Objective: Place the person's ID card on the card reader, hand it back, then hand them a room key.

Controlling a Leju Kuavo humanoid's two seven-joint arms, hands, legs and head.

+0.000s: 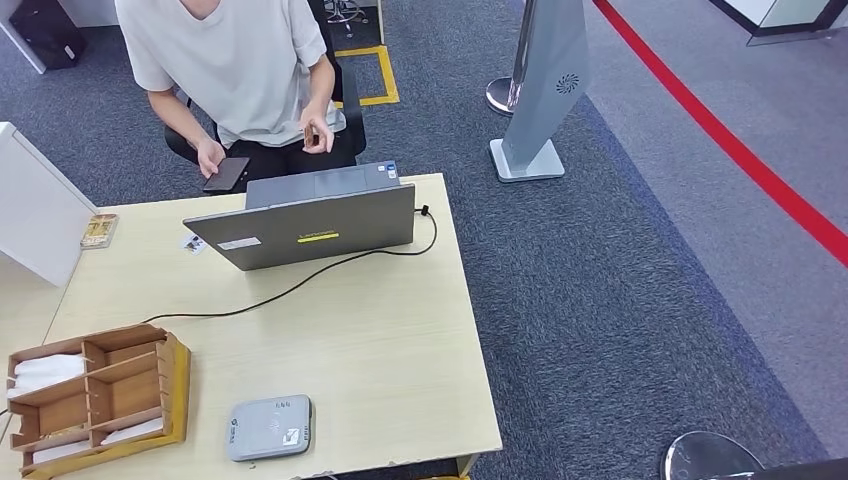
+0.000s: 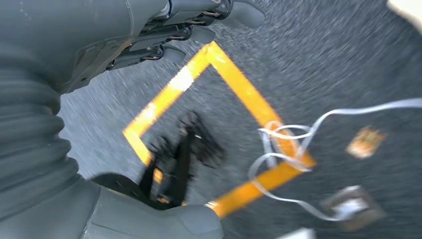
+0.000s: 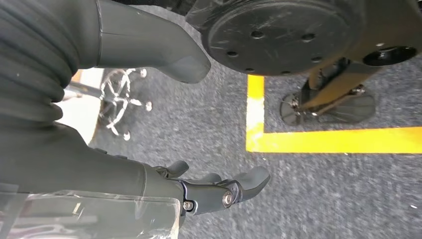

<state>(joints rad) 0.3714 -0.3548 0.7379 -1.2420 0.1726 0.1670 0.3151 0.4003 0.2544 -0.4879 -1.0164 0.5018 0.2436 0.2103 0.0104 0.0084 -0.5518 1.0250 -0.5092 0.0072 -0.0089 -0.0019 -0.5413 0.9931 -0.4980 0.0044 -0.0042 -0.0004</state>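
While both arms hang below the desk, nothing of the task has begun: step in hand looks like waiting for the ID card. Head view: light wood desk (image 1: 400, 340) carries the grey card reader (image 1: 268, 427) near its front edge, bare on top, no card on it. Wooden compartment tray (image 1: 95, 395) sits at the front left corner, white cards or slips in some slots; probably the room keys, can't confirm. Open grey laptop (image 1: 310, 225) stands toward the far edge, black cable (image 1: 300, 285) trailing across the desk to the left edge. Small card (image 1: 193, 242) lies just left of the laptop near the far edge; too small to say if it's the ID. A person (image 1: 240, 70) sits beyond the far edge, phone (image 1: 227, 174) in one hand, something small pinched in the other; may be the card, can't tell. Left wrist view, blurred: left hand (image 2: 194, 25) over carpet with yellow floor tape (image 2: 234, 84), fingers loosely extended, holding nothing. Right wrist view: right hand (image 3: 209, 191) likewise over carpet and yellow tape, fingers slightly curled and spread from the thumb, nothing held. Next move, as I judge it: raise one hand over the far edge, fingers apart, to receive the card, then set it flat on the reader.
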